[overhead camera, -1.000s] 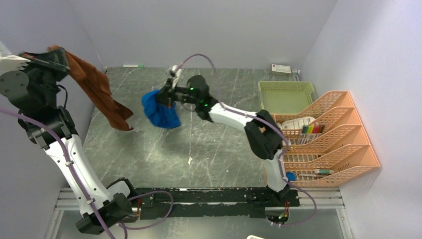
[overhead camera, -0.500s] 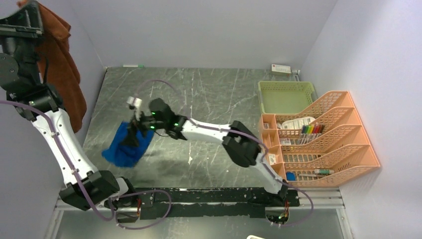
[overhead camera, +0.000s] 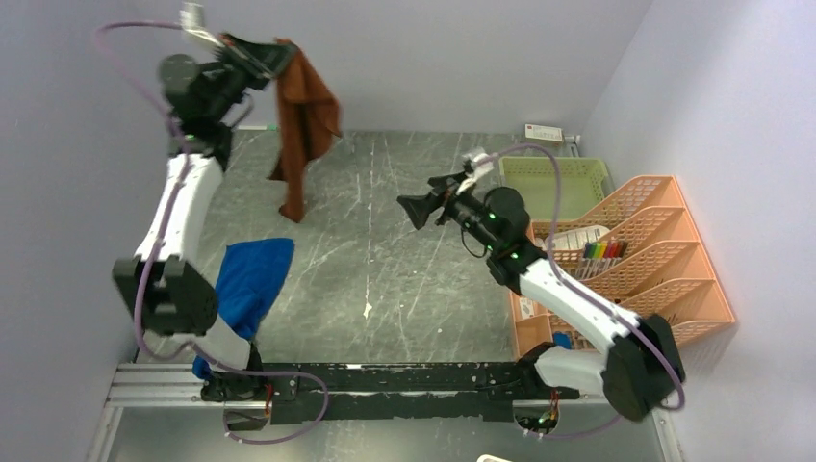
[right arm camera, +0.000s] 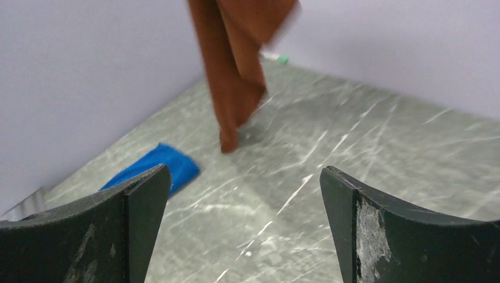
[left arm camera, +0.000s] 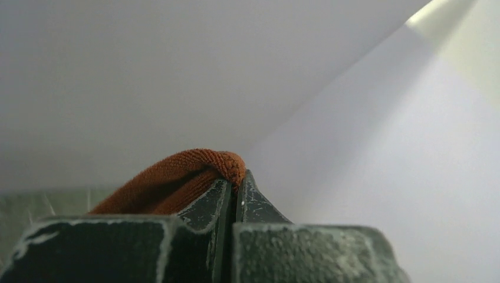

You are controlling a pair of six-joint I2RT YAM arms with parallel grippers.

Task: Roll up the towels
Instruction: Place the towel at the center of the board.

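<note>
My left gripper (overhead camera: pixel 277 55) is raised high near the back wall and is shut on the top edge of the rust-brown towel (overhead camera: pixel 306 111). The towel hangs down, with its lower end near the table. In the left wrist view a fold of this brown towel (left arm camera: pixel 177 177) is pinched between the jaws of the left gripper (left arm camera: pixel 236 177). The blue towel (overhead camera: pixel 252 277) lies crumpled on the table at the left front, partly behind the left arm. My right gripper (overhead camera: pixel 409 207) hovers over the table's middle right, open and holding nothing. In the right wrist view the right gripper (right arm camera: pixel 244 174) faces the brown towel (right arm camera: pixel 233 71) and the blue towel (right arm camera: pixel 174 162).
A green basket (overhead camera: pixel 553 185) stands at the back right of the table. An orange tiered file rack (overhead camera: pixel 630 274) holding pens and small items runs along the right edge. A small white box (overhead camera: pixel 544 133) and a marker (overhead camera: pixel 258 126) lie by the back wall.
The right gripper opened and let go of the blue towel at the left front, then drew back to the right. The left arm swung the brown towel from the far left toward the back middle.
</note>
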